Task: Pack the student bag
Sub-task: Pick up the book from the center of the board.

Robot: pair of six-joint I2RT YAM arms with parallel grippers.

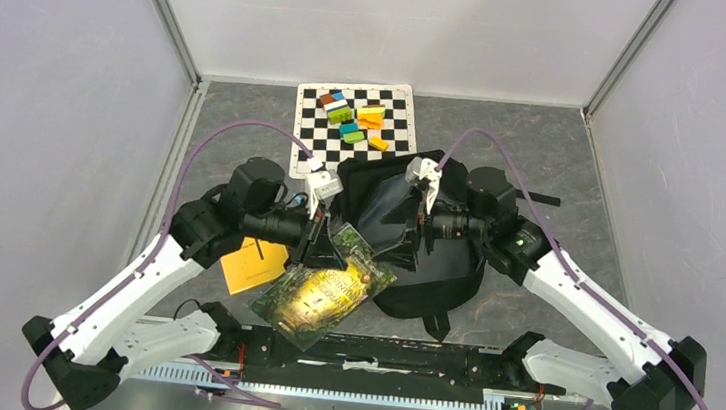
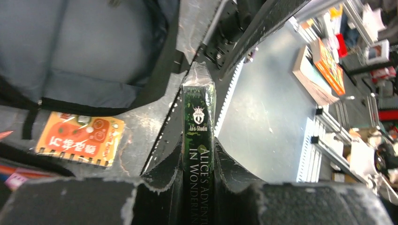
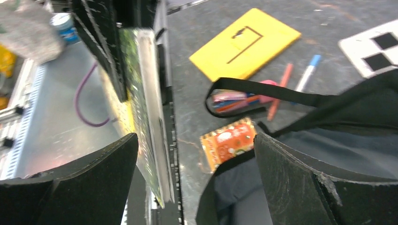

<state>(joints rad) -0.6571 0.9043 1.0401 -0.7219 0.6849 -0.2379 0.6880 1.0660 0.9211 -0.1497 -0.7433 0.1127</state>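
Since the student bag [image 1: 443,273] lies slumped between our two claws w/ its grey-lined mouth gaping, we judge packing is barely begun. The left claw [image 2: 199,157] is clamped on the spine of the green Alice book [image 2: 198,112], held on edge, prob. so it can slide in thin-side first. The bag's mouth sits off to one side of those fingers, not in line w/ the book, so we expect a turn is needed. The right claw [image 3: 195,140] gapes wide, pinching nothing. The bag's rim runs by one finger, but the claw is likely there to take the book. Just past its tips lies a small orange notebook [image 3: 228,142] beside the rim. Pens [image 3: 281,84] and a yellow notebook [image 3: 244,44] lie further out. The checkered mat [image 1: 400,148] lies beyond both claws.
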